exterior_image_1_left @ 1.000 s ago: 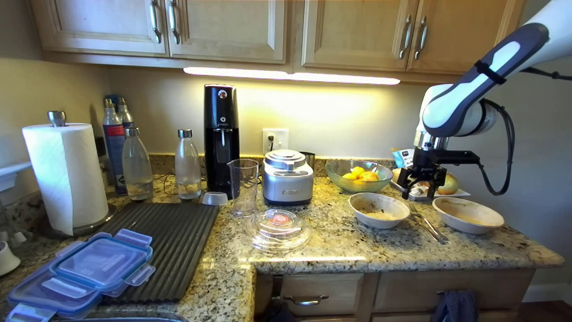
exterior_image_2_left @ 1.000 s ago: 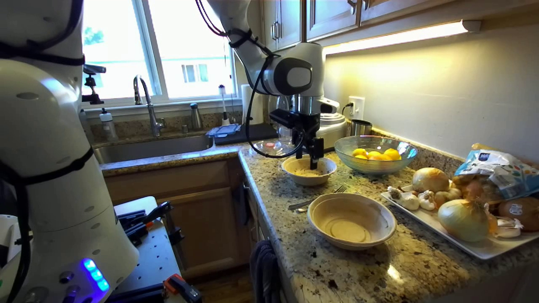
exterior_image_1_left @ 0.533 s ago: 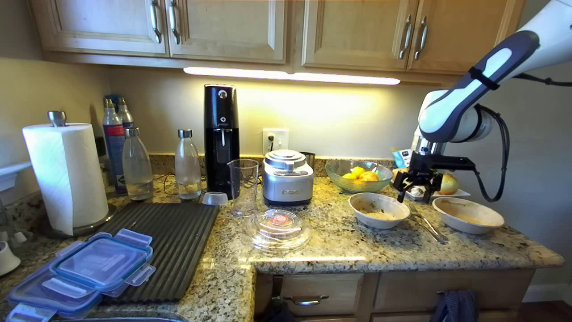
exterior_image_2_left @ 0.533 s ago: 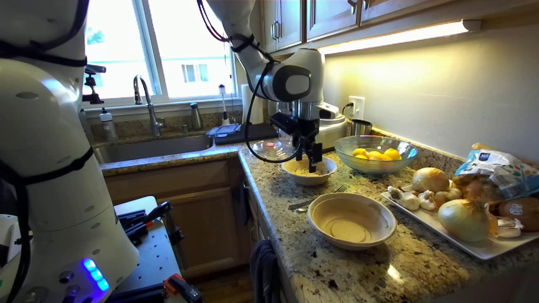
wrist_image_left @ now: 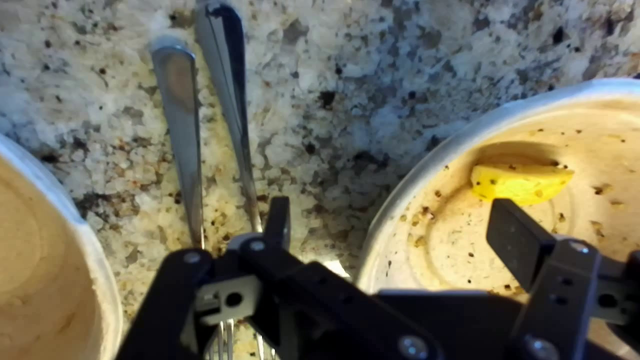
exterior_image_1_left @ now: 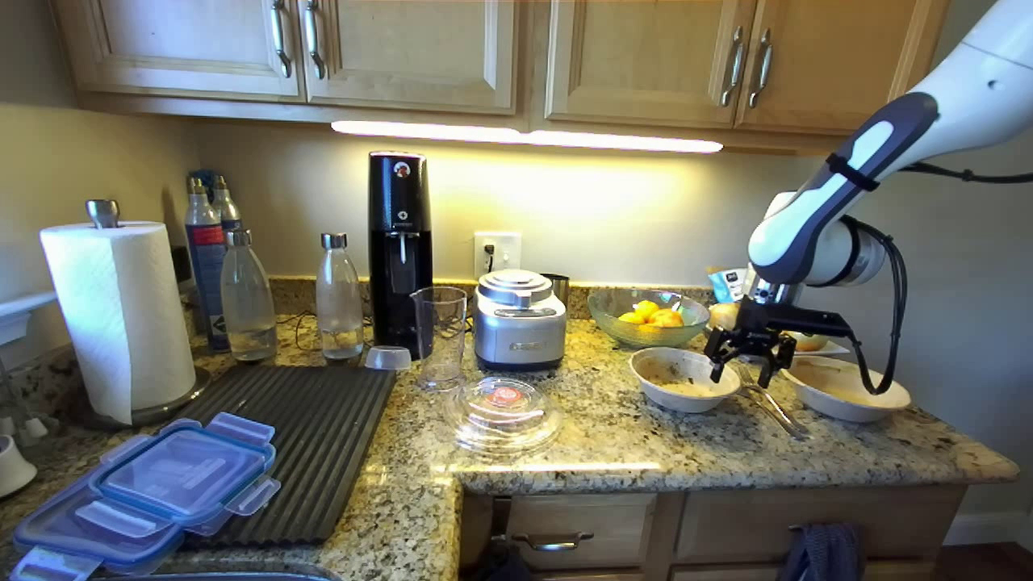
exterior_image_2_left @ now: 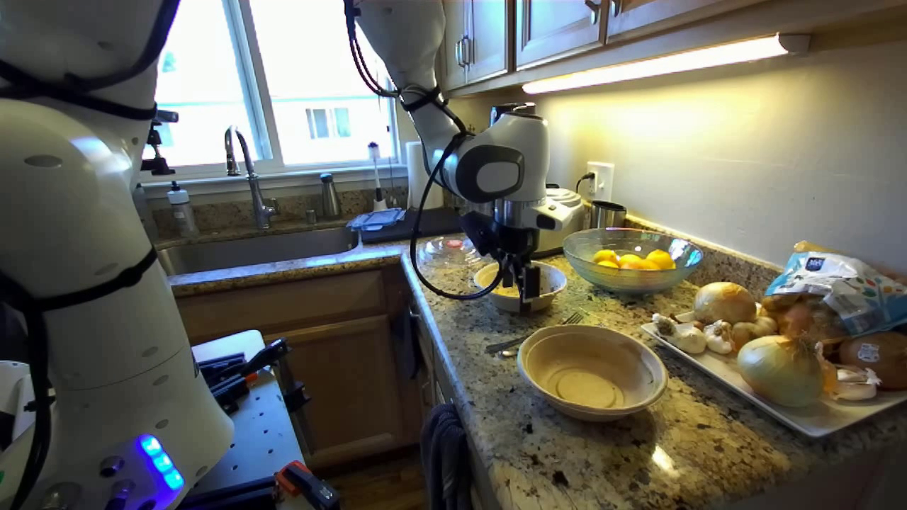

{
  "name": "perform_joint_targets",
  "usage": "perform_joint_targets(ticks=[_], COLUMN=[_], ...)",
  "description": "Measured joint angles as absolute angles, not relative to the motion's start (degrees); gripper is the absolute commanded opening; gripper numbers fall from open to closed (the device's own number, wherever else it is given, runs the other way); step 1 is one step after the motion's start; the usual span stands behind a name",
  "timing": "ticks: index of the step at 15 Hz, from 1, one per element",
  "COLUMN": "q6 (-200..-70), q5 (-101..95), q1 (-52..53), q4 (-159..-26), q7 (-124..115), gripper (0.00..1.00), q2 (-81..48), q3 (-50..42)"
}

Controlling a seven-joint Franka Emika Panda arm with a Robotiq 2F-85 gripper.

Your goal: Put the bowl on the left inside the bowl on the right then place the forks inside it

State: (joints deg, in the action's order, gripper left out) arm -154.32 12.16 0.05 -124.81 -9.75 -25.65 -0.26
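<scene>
By the look of it, the nesting is the step in hand, the grasp not yet made: in an exterior view the hand (exterior_image_1_left: pixel 744 376) is poised low by the left bowl (exterior_image_1_left: pixel 684 400), jaws well apart, nothing clasped, while the right bowl (exterior_image_1_left: pixel 843 395) stands separate on the counter (exterior_image_1_left: pixel 597 436). From an exterior view, the side of the left bowl facing its partner is part-hidden by that dark hand; a round, shallow form with a ringed floor is shown by the right bowl, matte tan like pressed fibre, and a clear glass bowl (exterior_image_2_left: pixel 631 282) is seen near the left one. In the wrist view, the left bowl's pale, curved rim is framed between the fingers (wrist_image_left: pixel 517 242), one over its crumb-specked inside near a yellow wedge (wrist_image_left: pixel 522 182), the other outside, by the forks (wrist_image_left: pixel 180 110), whose slim, polished metal lies on mottled stone between the two bowls. Whether anything is touched cannot be told. A straight drop astride the rim is probably called for now, then a pinch, a lift and a level carry across: the thin rim could flex and the wedge could slide. The forks are presumably to be fetched last.
</scene>
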Motion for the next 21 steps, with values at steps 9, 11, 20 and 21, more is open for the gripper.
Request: perform_joint_targets(ticks=[9,11,20,21], q6=[-157.9,-158.5,-163.3,-163.5], q5=[19.5,19.8,26.3,27.9], q1=[-2.5,-2.5,-7.2,-8.4], q4=[-124.8,-124.8,-129.2,-130.1], q7=[-9.0,-9.0,-1.8,0.2], gripper=[0.27,0.15,0.07,0.07], q2=[-27.8,-27.8,-22.9,-22.0], q3=[3.2,3.4,8.2,9.3])
